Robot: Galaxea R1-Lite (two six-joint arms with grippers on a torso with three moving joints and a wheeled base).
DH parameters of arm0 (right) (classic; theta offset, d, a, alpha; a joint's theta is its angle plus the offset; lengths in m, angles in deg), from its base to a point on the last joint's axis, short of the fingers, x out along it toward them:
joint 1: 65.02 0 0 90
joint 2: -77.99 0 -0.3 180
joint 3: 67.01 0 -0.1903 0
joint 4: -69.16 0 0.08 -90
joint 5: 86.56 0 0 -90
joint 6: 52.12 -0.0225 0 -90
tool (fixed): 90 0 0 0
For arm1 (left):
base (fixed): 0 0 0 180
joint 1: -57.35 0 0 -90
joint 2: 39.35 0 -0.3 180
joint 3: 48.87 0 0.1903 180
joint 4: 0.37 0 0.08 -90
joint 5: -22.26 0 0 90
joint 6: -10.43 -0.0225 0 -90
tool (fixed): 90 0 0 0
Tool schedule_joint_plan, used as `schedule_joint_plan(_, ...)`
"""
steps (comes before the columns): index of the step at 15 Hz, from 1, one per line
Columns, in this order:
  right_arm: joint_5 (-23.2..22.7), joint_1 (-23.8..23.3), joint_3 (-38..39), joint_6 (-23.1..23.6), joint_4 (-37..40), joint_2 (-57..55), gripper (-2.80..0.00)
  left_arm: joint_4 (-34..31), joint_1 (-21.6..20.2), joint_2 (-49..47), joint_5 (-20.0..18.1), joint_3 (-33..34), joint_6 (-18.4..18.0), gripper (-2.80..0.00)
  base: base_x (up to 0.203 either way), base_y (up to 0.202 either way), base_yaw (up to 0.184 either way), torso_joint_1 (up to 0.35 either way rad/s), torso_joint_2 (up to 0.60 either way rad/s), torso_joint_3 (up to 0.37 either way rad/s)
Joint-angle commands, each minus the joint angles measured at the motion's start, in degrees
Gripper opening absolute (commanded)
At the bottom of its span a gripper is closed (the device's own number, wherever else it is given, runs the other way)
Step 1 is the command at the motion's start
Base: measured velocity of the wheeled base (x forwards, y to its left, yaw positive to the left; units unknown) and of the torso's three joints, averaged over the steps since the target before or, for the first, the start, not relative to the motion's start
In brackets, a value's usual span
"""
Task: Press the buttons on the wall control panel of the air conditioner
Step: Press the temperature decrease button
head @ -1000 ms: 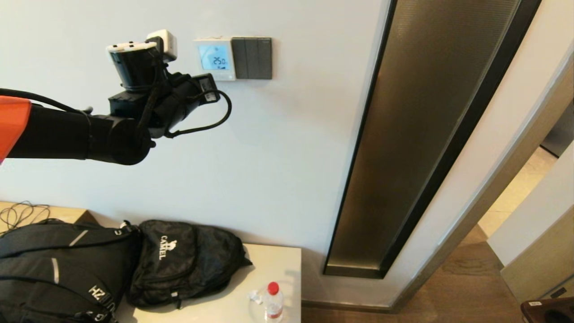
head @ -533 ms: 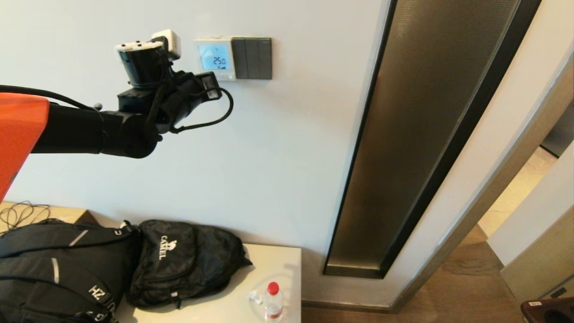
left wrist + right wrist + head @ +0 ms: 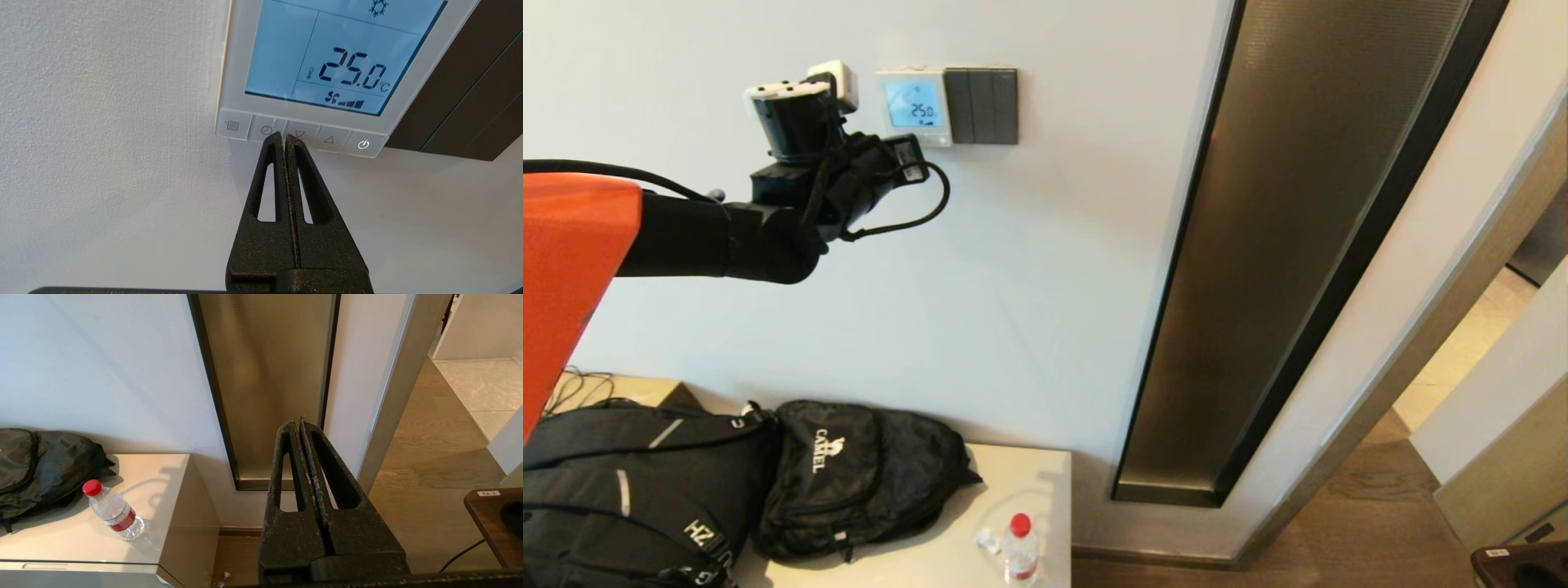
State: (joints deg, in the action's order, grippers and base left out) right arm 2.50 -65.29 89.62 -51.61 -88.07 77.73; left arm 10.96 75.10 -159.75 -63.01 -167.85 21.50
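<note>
**At the wall, left claw under the buttons**

On the wall, the panel (image 3: 327, 65) shows 25.0. The left claw (image 3: 284, 138), fingers together, points at the buttons (image 3: 300, 136), tip between the clock and down-arrow ones. The right claw (image 3: 300, 424), also closed, stays low, far away.

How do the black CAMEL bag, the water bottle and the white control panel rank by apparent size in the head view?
1. CAMEL bag, clearly largest.
2. Water bottle and control panel look alike; unranked.
</note>
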Motion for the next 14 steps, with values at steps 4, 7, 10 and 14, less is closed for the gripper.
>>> schedule_joint_plan(4,0.0,0.0,0.0,0.0,0.0,-0.1,-2.8,0.9,0.2,1.1,0.1,1.4,0.0,-2.8,0.0,0.0,0.0,0.0,0.0,0.0)
schedule_joint_plan(7,0.0,0.0,0.0,0.0,0.1,-0.1,-2.8,1.1,0.2,1.3,0.1,2.3,0.1,-2.8,0.0,0.0,0.0,0.0,0.0,0.0)
schedule_joint_plan(10,0.0,0.0,0.0,0.0,0.0,-0.1,-2.8,1.1,0.4,1.3,0.0,2.1,0.2,-2.8,0.0,0.0,0.0,0.0,0.0,0.0)
schedule_joint_plan(14,0.0,0.0,0.0,0.0,0.0,0.0,-2.8,0.5,0.8,0.8,-0.1,1.5,0.2,-2.8,0.0,0.0,0.0,0.0,0.0,0.0)
